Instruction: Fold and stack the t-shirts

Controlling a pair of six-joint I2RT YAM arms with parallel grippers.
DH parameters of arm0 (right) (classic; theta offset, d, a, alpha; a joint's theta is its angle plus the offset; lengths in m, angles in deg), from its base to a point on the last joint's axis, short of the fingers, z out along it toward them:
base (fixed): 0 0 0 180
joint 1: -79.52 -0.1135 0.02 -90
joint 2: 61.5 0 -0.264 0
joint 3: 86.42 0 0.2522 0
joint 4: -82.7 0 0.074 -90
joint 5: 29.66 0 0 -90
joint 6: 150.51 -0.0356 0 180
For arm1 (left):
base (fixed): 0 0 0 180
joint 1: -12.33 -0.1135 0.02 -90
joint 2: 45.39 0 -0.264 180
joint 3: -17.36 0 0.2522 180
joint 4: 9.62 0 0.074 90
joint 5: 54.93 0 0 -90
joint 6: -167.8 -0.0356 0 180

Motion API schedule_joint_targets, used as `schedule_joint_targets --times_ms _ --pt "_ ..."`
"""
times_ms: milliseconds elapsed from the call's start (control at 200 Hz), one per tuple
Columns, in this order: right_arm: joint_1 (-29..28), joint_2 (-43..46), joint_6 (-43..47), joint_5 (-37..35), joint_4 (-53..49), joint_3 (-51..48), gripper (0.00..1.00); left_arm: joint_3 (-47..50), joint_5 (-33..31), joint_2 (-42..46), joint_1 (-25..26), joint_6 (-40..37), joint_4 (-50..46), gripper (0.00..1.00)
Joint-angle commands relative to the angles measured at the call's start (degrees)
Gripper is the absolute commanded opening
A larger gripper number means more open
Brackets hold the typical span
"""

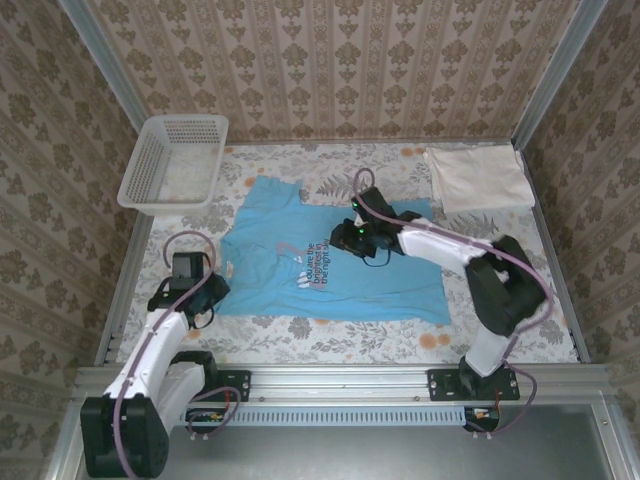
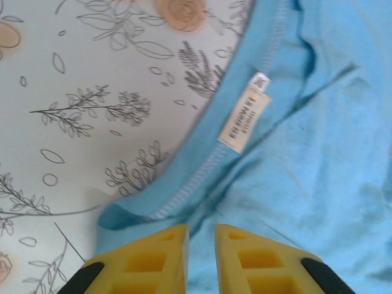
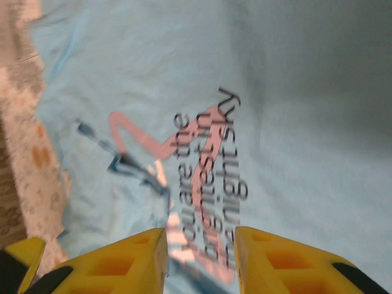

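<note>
The light blue t-shirt (image 1: 330, 270) lies spread face up in the middle of the table, its print (image 1: 312, 270) near the centre. My left gripper (image 1: 207, 292) sits at the shirt's left edge. In the left wrist view its gripper (image 2: 201, 228) shows a narrow gap between the fingers over the blue cloth (image 2: 318, 153), just below the collar hem and a care label (image 2: 245, 119). My right gripper (image 1: 345, 238) hangs over the chest. In the right wrist view its gripper (image 3: 201, 231) stands open above the print (image 3: 214, 171), holding nothing. The cream-white t-shirt (image 1: 478, 178) lies folded at the back right.
A white mesh basket (image 1: 175, 160) stands at the back left corner. The floral tablecloth (image 1: 330, 335) runs along the shirt's near edge, and its pattern (image 2: 92, 92) lies left of the collar. Patterned walls close in three sides.
</note>
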Motion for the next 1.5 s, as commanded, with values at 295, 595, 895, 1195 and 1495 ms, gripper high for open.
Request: schedule_joint_targets --times_ms 295,595,895,1195,1495 --pt "7.2 33.1 2.6 -1.2 -7.6 -29.0 0.45 -13.6 -3.3 -14.4 24.4 -1.9 -5.4 0.21" --pt "13.3 42.3 8.2 -8.9 -25.3 -31.9 0.46 -10.7 -5.6 -24.0 26.7 -2.0 -3.1 0.17" --pt "16.0 33.8 4.5 -12.7 -21.9 -34.3 0.31 -7.2 -9.2 -23.6 23.6 0.3 -4.9 0.19" --pt "15.4 34.4 1.3 -14.1 -25.3 -36.2 0.30 -4.6 -8.7 -19.8 22.8 3.0 -10.0 0.18" --pt "12.9 35.4 1.6 -12.4 -26.9 -34.7 0.30 -2.1 -10.1 -14.9 26.0 7.0 -13.7 0.17"
